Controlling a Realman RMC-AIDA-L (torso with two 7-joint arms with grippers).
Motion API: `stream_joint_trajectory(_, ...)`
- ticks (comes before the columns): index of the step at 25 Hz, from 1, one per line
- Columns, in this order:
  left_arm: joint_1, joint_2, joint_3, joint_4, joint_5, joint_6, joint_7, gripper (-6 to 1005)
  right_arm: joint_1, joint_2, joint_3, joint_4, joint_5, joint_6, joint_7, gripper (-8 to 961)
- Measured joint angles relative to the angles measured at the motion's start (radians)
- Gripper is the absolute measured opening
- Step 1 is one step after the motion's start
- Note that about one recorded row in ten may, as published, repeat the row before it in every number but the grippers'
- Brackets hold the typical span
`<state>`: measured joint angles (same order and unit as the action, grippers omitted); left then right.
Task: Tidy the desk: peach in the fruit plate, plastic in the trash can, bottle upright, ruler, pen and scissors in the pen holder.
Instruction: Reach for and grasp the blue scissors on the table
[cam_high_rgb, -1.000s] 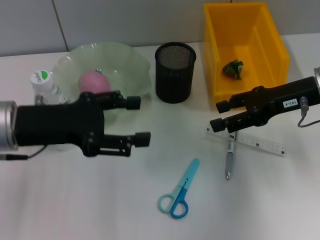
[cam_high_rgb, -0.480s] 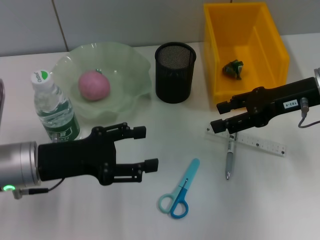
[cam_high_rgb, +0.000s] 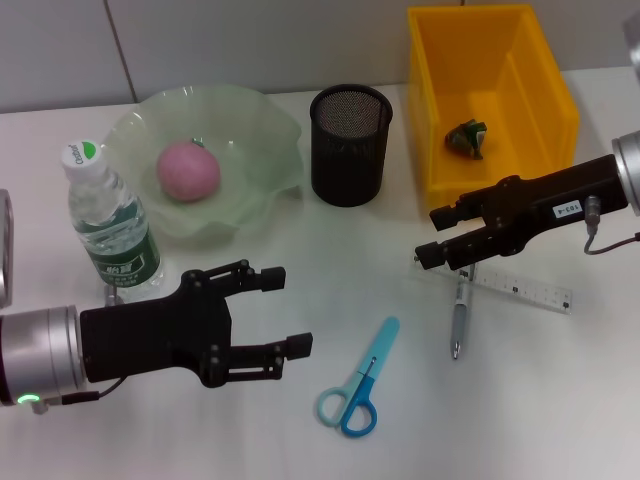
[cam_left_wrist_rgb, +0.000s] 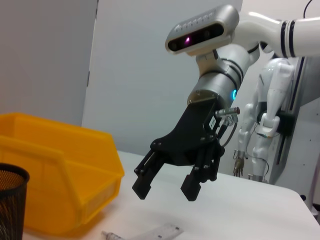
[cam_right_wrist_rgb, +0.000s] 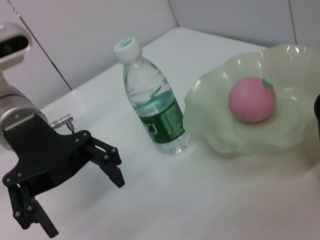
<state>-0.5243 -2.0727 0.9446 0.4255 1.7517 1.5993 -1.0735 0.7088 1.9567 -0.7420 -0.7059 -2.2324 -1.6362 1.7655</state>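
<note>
The bottle (cam_high_rgb: 110, 225) (cam_right_wrist_rgb: 155, 105) stands upright at the left, beside the green fruit plate (cam_high_rgb: 270, 130) (cam_right_wrist_rgb: 280, 145) that holds the pink peach (cam_high_rgb: 187, 170) (cam_right_wrist_rgb: 251, 99). My left gripper (cam_high_rgb: 287, 310) (cam_right_wrist_rgb: 82, 207) is open and empty, in front of the bottle and left of the blue scissors (cam_high_rgb: 357, 385). Also open and empty, my right gripper (cam_high_rgb: 434, 235) (cam_left_wrist_rgb: 167, 182) hovers over the left end of the ruler (cam_high_rgb: 520, 288) (cam_left_wrist_rgb: 160, 232) and the far end of the pen. The black mesh pen holder (cam_high_rgb: 350, 145) stands at the back middle. A crumpled green plastic (cam_high_rgb: 467, 138) lies in the yellow trash can (cam_high_rgb: 545, 110) (cam_left_wrist_rgb: 60, 190).
The pen lies partly under the ruler, crossing it. The scissors lie alone toward the table's front, between the two grippers. A wall runs behind the table's back edge.
My left gripper has moved down in front of the bottle, leaving it standing upright by the plate. The right arm has shifted only slightly.
</note>
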Motion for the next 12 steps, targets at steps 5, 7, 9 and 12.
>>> stream_joint_trajectory(5, 0.001, 0.000, 0.005, -0.009, -0.003, 0.001, 0.012, 844, 0.016, 0.001, -0.014, 0.004, -0.002, 0.006, 0.014, 792)
stream_joint_trajectory(7, -0.004, 0.000, 0.005, -0.009, -0.002, 0.005, 0.013, 844, 0.024, 0.002, -0.024, 0.003, -0.002, -0.008, 0.019, 791)
stream_joint_trajectory(9, -0.008, 0.001, 0.007, -0.007, 0.001, 0.006, 0.018, 843, 0.028, 0.005, -0.042, -0.006, -0.004, -0.013, 0.028, 791)
stream_joint_trajectory(12, -0.011, 0.002, 0.014, -0.002, 0.002, -0.001, 0.024, 843, 0.030, 0.010, -0.052, -0.017, -0.003, -0.012, 0.036, 791)
